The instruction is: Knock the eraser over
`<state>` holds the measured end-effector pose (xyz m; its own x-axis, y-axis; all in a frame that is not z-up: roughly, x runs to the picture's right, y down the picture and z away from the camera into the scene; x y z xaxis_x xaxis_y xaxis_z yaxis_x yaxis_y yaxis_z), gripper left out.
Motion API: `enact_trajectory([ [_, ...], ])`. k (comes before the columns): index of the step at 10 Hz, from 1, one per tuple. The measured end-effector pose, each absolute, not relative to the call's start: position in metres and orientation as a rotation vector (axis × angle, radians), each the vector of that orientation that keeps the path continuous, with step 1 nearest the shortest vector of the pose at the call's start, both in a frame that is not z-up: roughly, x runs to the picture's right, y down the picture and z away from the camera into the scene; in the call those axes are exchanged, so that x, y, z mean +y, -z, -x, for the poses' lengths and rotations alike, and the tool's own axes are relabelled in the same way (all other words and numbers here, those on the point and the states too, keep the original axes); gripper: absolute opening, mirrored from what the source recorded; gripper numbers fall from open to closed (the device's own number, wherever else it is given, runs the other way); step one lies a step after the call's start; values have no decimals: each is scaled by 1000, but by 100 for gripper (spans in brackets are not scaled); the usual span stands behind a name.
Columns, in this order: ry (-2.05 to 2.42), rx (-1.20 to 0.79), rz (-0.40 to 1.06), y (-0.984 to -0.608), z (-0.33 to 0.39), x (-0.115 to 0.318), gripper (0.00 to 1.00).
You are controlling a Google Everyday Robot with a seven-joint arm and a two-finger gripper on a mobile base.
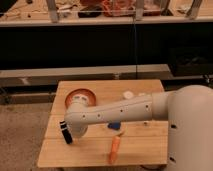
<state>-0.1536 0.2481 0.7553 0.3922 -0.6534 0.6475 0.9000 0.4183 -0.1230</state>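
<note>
Tool (75,134) sits low over the left part of the wooden worktop (145,150), at the end of the white arm (125,112) reaching in from the right; whether it is released or clenched cannot be told. Just beside it on the left, the black eraser (65,132) stands on end, slightly tilted, near the worktop's left edge. Behind the arm lies an orange bowl (80,96). A carrot (115,149) lies toward the front edge.

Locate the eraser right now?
Camera view: the eraser stands upright near the table's left edge, beside the gripper, below the orange bowl.
</note>
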Motion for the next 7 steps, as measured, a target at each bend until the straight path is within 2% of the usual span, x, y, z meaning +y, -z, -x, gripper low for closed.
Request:
enact_trajectory([
  [3, 1075, -598, 496, -758, 186, 245, 2],
  [7, 1100, -631, 489, -762, 195, 241, 2],
])
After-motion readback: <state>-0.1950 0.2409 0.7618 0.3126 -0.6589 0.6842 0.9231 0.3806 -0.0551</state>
